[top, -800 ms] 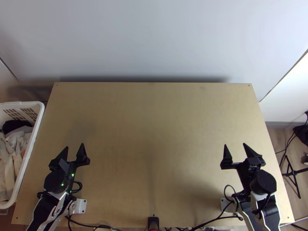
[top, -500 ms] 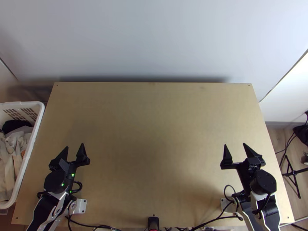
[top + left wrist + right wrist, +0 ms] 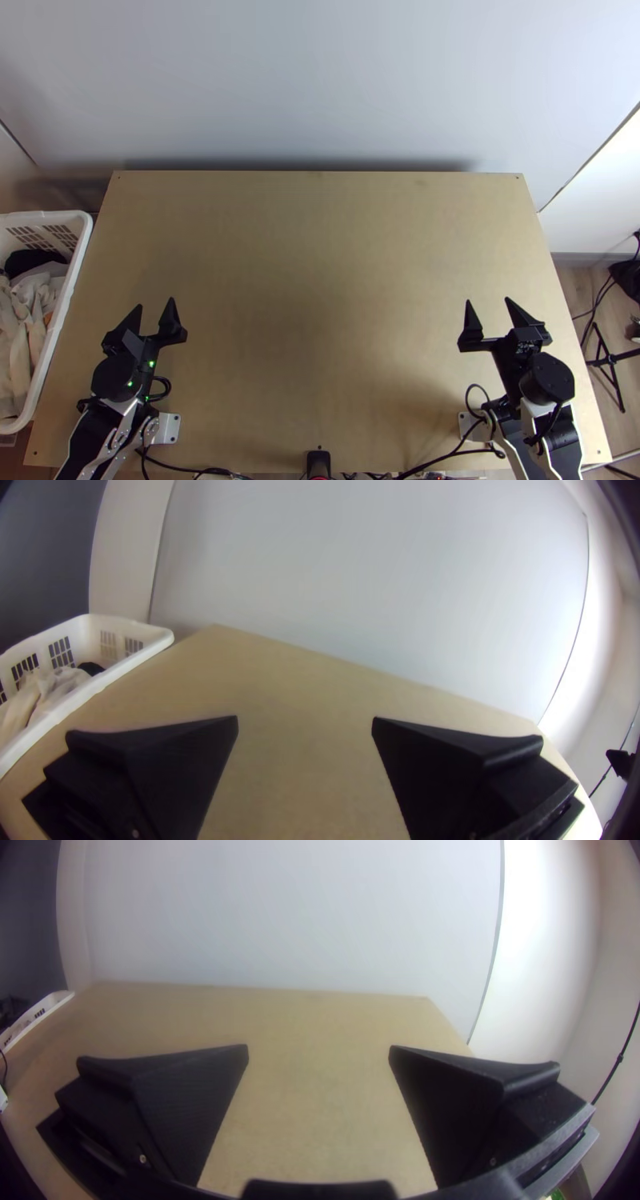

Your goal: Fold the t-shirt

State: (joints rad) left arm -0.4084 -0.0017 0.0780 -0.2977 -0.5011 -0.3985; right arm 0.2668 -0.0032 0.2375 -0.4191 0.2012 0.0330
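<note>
Which of the cloths, if any, is the t-shirt cannot be told. Pale cloths [image 3: 18,352] lie bunched inside the white basket [image 3: 83,219], with a black cloth [image 3: 32,260] crumpled against them, also inside the basket. The light wooden surface [image 3: 312,256] spreads out beside the basket. Near the basket, the left end effector [image 3: 155,303] has its two black fingers spread wide, their tips pointing away from its base. Well apart from the basket, towards the opposite side of the surface, the right end effector [image 3: 488,300] has its fingers spread wide too. Farther from the basket than the right end effector, past the surface, there is a black stand [image 3: 612,358].
</note>
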